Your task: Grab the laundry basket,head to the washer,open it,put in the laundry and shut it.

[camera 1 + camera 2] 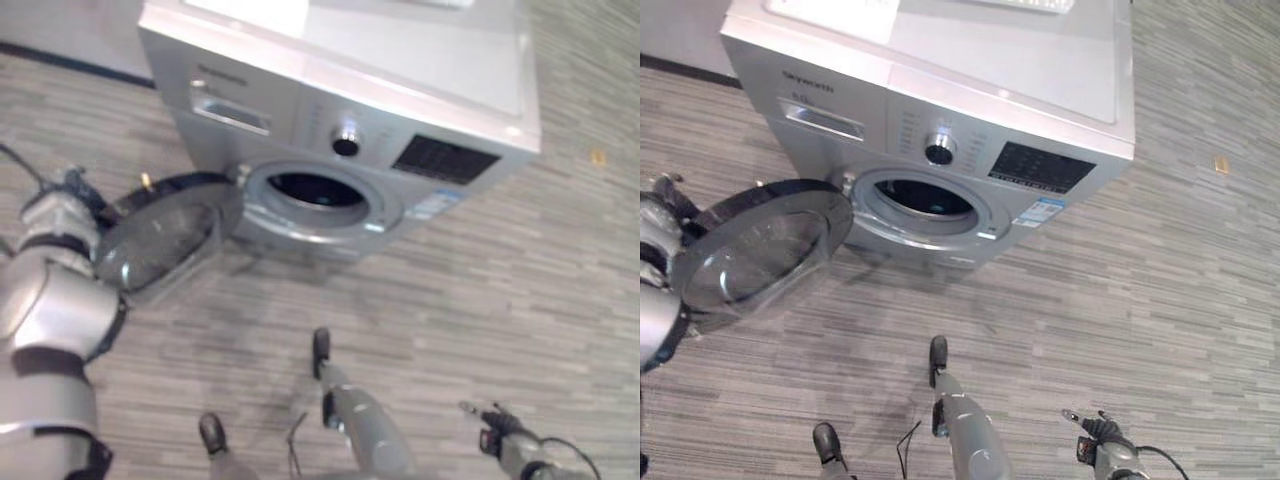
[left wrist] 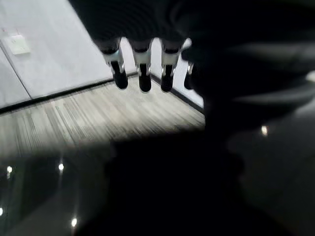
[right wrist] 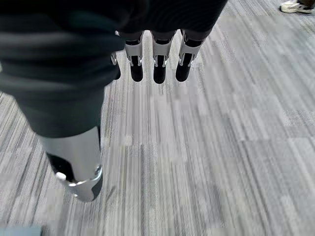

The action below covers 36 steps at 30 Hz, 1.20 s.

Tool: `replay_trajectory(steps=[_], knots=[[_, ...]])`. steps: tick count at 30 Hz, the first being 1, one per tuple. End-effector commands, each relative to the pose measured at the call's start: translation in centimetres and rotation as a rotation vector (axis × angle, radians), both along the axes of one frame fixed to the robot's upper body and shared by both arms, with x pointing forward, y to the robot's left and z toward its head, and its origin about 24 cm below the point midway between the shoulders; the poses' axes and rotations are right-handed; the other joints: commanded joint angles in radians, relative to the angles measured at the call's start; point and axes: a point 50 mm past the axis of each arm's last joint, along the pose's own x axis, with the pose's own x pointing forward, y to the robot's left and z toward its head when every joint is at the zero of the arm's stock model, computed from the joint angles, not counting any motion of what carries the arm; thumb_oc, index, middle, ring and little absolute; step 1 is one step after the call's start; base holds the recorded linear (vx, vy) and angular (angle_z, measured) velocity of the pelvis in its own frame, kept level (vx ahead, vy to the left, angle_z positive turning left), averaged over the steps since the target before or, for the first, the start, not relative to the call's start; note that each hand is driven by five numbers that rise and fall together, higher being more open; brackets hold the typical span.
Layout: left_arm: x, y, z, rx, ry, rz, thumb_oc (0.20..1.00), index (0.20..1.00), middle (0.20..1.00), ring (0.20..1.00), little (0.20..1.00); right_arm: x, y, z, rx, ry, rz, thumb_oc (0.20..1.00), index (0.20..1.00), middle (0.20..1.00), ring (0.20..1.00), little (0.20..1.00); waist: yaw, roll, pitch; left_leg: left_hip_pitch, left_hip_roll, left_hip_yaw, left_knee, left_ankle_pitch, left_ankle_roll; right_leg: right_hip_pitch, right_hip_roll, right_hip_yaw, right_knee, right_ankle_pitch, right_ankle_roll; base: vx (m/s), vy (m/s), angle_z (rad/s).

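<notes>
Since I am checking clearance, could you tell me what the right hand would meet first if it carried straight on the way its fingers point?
Probably just the grey striped floor; the right hand hangs open above it.

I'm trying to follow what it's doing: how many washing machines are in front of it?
1. The washing machine stands on the floor straight ahead, its round door swung open toward the robot's left. Any others would be out of view.
</notes>
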Motion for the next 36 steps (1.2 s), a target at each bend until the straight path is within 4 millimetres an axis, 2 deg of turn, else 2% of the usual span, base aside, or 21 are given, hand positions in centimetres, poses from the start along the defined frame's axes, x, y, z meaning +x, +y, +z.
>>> replay_trajectory(steps=[1,2,3,5,6,7,9,11,12,13,14,17,18,19,21,25,27,29,33,34,36], knots=[[0.2,-0.2,0.4,0.011,0.045,-0.026,1.0,1.0,1.0,1.0,1.0,-0.8,-0.7,-0.1,-0.022,0.051,-0.065,1.0,1.0,1.0,1.0,1.0,-0.01,0.017,0.048,0.059,0.006,-0.045,0.014,0.011,0.083,-0.017,-0.011,0.082,0.03,-0.068,0.127,-0.02,0.03,0.03],[3.6,-9.2,-2.9,-0.01,0.088,-0.406,1.0,1.0,1.0,1.0,1.0,-1.0,-1.6,0.3,-0.025,0.056,-0.113,1.0,1.0,1.0,1.0,1.0,0.006,0.04,0.067,0.062,-0.003,-0.054,0.014,0.01,0.088,-0.01,-0.022,0.079,0.035,-0.075,0.126,-0.01,0.03,0.04],[3.6,-9.2,-2.9,-0.01,0.089,-0.406,1.0,1.0,1.0,1.0,1.0,-1.1,-1.6,0.2,-0.025,0.056,-0.113,1.0,1.0,1.0,1.0,1.0,0.006,0.04,0.067,0.062,-0.003,-0.054,0.014,0.01,0.088,-0.01,-0.021,0.079,0.035,-0.075,0.126,-0.02,0.038,0.09],[3.5,-14.2,-4.4,-0.099,0.086,-0.655,1.0,1.0,1.0,1.0,1.0,-1.2,-2.4,0.6,-0.029,0.042,-0.137,1.0,1.0,1.0,1.0,1.0,0.024,0.064,0.073,0.077,0.004,-0.063,0.014,-0.014,0.09,0.009,-0.018,0.081,0.032,-0.096,0.138,0.04,0.035,0.12],[1.3,-16.1,-6.7,-0.182,0.132,-0.818,1.0,1.0,1.0,1.0,1.0,1.5,-1.5,1.3,-0.018,-0.069,-0.087,1.0,1.0,1.0,1.0,1.0,0.033,0.06,0.076,0.077,-0.004,-0.054,0.014,0.005,0.093,0.01,-0.032,0.067,0.034,-0.078,0.123,0.02,0.018,0.06],[1.2,-16.0,-6.8,-0.184,0.136,-0.816,1.0,1.0,1.0,1.0,1.0,1.3,-1.4,1.2,-0.019,-0.064,-0.085,1.0,1.0,1.0,1.0,1.0,0.031,0.06,0.072,0.077,-0.004,-0.054,0.014,0.005,0.093,0.01,-0.033,0.067,0.033,-0.078,0.124,0.02,0.013,0.03],[-0.7,-21.4,-9.0,-0.323,0.164,-1.011,1.0,1.0,1.0,1.0,1.0,0.7,-0.5,0.8,-0.002,-0.09,-0.068,1.0,1.0,1.0,1.0,1.0,0.039,0.067,0.073,0.087,-0.01,-0.059,0.016,-0.001,0.097,0.024,-0.039,0.066,0.033,-0.082,0.121,0.02,0.008,0.07],[-1.4,-22.5,-9.4,-0.371,0.158,-1.05,1.0,1.0,1.0,1.0,1.0,0.5,-0.2,0.8,0.001,-0.105,-0.051,1.0,1.0,1.0,1.0,1.0,0.04,0.068,0.068,0.091,-0.013,-0.059,0.015,-0.005,0.099,0.029,-0.041,0.066,0.033,-0.083,0.122,-0.02,-0.017,0.1],[-2.5,-25.0,-9.8,-0.508,0.128,-1.115,1.0,1.0,1.0,1.0,1.0,0.3,0.1,0.7,0.014,-0.134,-0.058,1.0,1.0,1.0,1.0,1.0,0.041,0.067,0.063,0.099,-0.019,-0.06,0.017,-0.012,0.101,0.04,-0.043,0.068,0.034,-0.085,0.122,0.01,-0.013,0.04],[-2.6,-25.1,-9.9,-0.51,0.128,-1.115,1.0,1.0,1.0,1.0,1.0,0.2,0.1,0.7,0.013,-0.133,-0.058,1.0,1.0,1.0,1.0,1.0,0.042,0.068,0.062,0.1,-0.019,-0.06,0.016,-0.012,0.101,0.04,-0.042,0.069,0.034,-0.085,0.122,0.02,-0.028,0.04],[-3.2,-27.1,-9.8,-0.609,0.081,-1.16,1.0,1.0,1.0,1.0,1.0,0.4,0.6,0.6,0.019,-0.14,-0.045,1.0,1.0,1.0,1.0,1.0,0.042,0.066,0.057,0.112,-0.024,-0.059,0.019,-0.018,0.103,0.049,-0.042,0.074,0.035,-0.088,0.123,0.0,0.0,0.0],[-3.5,-30.0,-9.3,-0.723,0.027,-1.199,1.0,1.0,1.0,1.0,1.0,0.7,1.4,0.2,0.025,-0.125,-0.029,1.0,1.0,1.0,1.0,1.0,0.036,0.061,0.048,0.133,-0.031,-0.048,0.021,-0.029,0.107,0.056,-0.04,0.086,0.039,-0.089,0.125,0.01,-0.006,-0.07],[-3.6,-32.2,-8.3,-0.772,-0.032,-1.235,1.0,1.0,1.0,1.0,1.0,0.3,1.8,-0.2,0.029,-0.088,-0.032,1.0,1.0,1.0,1.0,1.0,0.029,0.06,0.042,0.148,-0.034,-0.039,0.022,-0.034,0.109,0.061,-0.042,0.092,0.044,-0.09,0.126,0.02,0.0,-0.24],[-3.5,-32.2,-8.3,-0.772,-0.033,-1.236,1.0,1.0,1.0,1.0,1.0,0.3,1.8,-0.2,0.028,-0.089,-0.032,1.0,1.0,1.0,1.0,1.0,0.03,0.061,0.043,0.149,-0.034,-0.039,0.021,-0.034,0.109,0.061,-0.041,0.093,0.044,-0.09,0.126,0.02,0.0,-0.31],[-4.2,-33.7,-5.9,-0.864,-0.151,-1.323,1.0,1.0,1.0,1.0,1.0,-0.4,1.9,-0.7,0.02,-0.044,-0.046,1.0,1.0,1.0,1.0,1.0,0.024,0.067,0.036,0.169,-0.04,-0.027,0.019,-0.035,0.108,0.067,-0.04,0.099,0.049,-0.093,0.13,0.01,0.011,-0.27],[-5.1,-31.5,-5.4,-1.076,-0.237,-1.294,1.0,1.0,1.0,1.0,1.0,-1.6,2.1,-1.2,0.013,-0.005,-0.035,1.0,1.0,1.0,1.0,1.0,0.025,0.068,0.02,0.194,-0.043,-0.009,0.015,-0.035,0.105,0.074,-0.041,0.104,0.054,-0.094,0.131,0.04,0.004,-0.26],[-5.7,-29.7,-8.3,-1.32,-0.185,-1.134,1.0,1.0,1.0,1.0,1.0,-2.3,2.3,-1.5,0.025,0.015,-0.03,1.0,1.0,1.0,1.0,1.0,0.026,0.067,0.012,0.21,-0.043,0.005,0.015,-0.035,0.105,0.08,-0.039,0.11,0.058,-0.096,0.13,0.03,0.002,-0.24],[-8.1,-24.5,-12.6,-1.513,-0.181,-0.881,1.0,1.0,1.0,1.0,1.0,-4.2,1.9,-1.9,0.049,0.058,-0.115,1.0,1.0,1.0,1.0,1.0,0.055,0.076,0.005,0.225,-0.04,0.005,0.022,-0.026,0.107,0.101,-0.044,0.111,0.062,-0.105,0.126,0.04,-0.008,-0.13],[-11.0,-18.6,-16.6,-1.458,-0.201,-0.641,1.0,1.0,1.0,1.0,1.0,-5.9,1.9,-2.3,0.093,0.057,-0.202,1.0,1.0,1.0,1.0,1.0,0.097,0.077,-0.005,0.235,-0.035,-0.014,0.033,-0.023,0.106,0.142,-0.053,0.094,0.058,-0.12,0.124,0.03,-0.019,0.06],[-11.0,-18.6,-16.6,-1.458,-0.201,-0.64,1.0,1.0,1.0,1.0,1.0,-5.9,1.9,-2.3,0.094,0.058,-0.201,1.0,1.0,1.0,1.0,1.0,0.095,0.076,-0.005,0.236,-0.035,-0.015,0.033,-0.023,0.106,0.143,-0.053,0.093,0.058,-0.12,0.124,0.03,-0.007,0.22],[-12.6,-16.0,-18.3,-1.418,-0.2,-0.52,1.0,1.0,1.0,1.0,1.0,-6.6,1.6,-2.3,0.106,0.052,-0.24,1.0,1.0,1.0,1.0,1.0,0.113,0.078,-0.009,0.241,-0.034,-0.027,0.035,-0.025,0.107,0.165,-0.058,0.08,0.055,-0.126,0.124,0.03,-0.01,0.32]])
